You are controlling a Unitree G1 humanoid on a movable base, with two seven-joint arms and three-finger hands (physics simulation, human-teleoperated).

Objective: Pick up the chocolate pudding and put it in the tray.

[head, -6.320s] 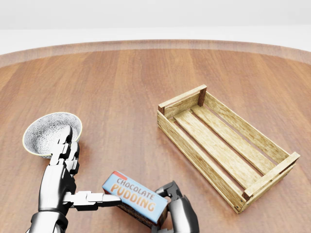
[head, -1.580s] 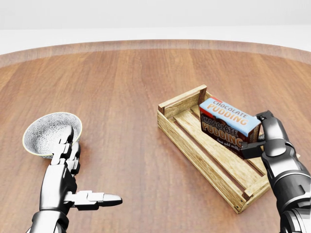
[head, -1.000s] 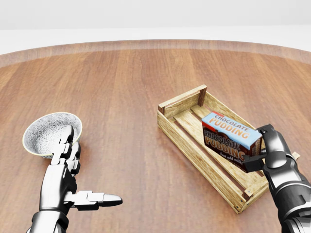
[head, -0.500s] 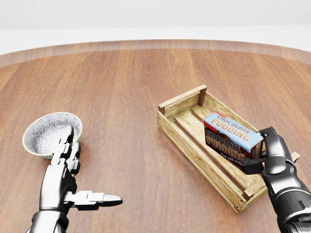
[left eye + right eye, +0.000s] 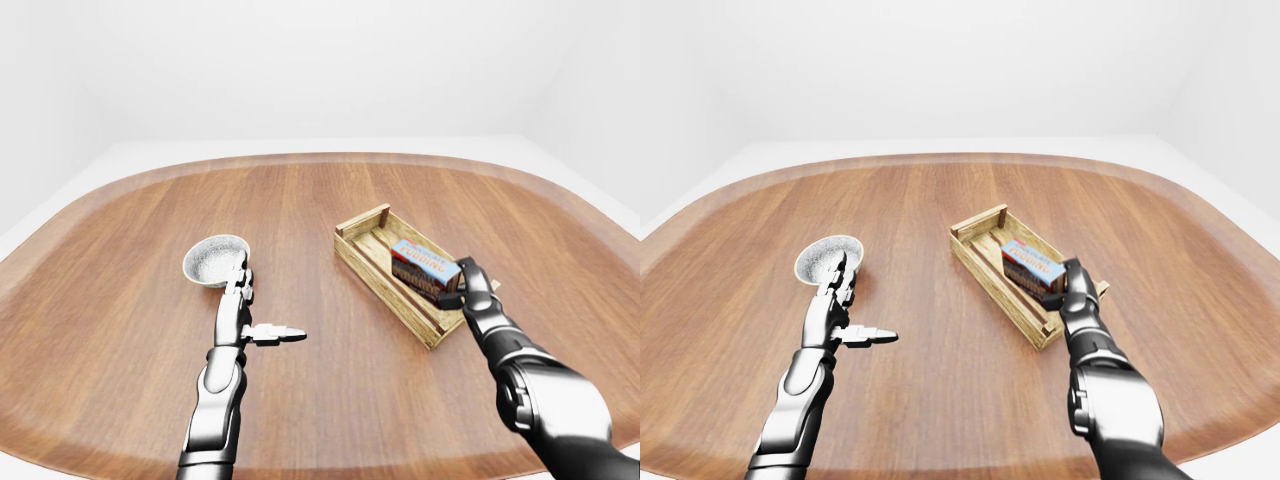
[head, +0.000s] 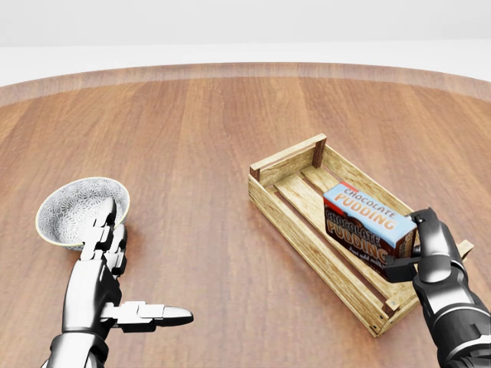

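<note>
The chocolate pudding (image 6: 365,222), a blue-topped box with a dark brown side, lies tilted inside the wooden slatted tray (image 6: 285,159), toward the tray's lower-right end in the head view. My right hand (image 6: 406,242) grips the box's right end, thumb beneath and fingers (image 6: 423,224) over the top edge. Whether the box rests on the tray's slats I cannot tell. My left hand (image 6: 132,273) hovers open at the lower left, fingers spread with nothing in it. In the left-eye view the pudding (image 5: 424,264) sits within the tray's walls.
A patterned white bowl (image 6: 77,207) stands just above my left hand. The round wooden table (image 6: 199,138) stretches wide around the tray, its rim curving across the top of the head view.
My right hand carried the pudding from the lower middle of the table over to the tray, then lowered it a little. The left hand stayed still.
</note>
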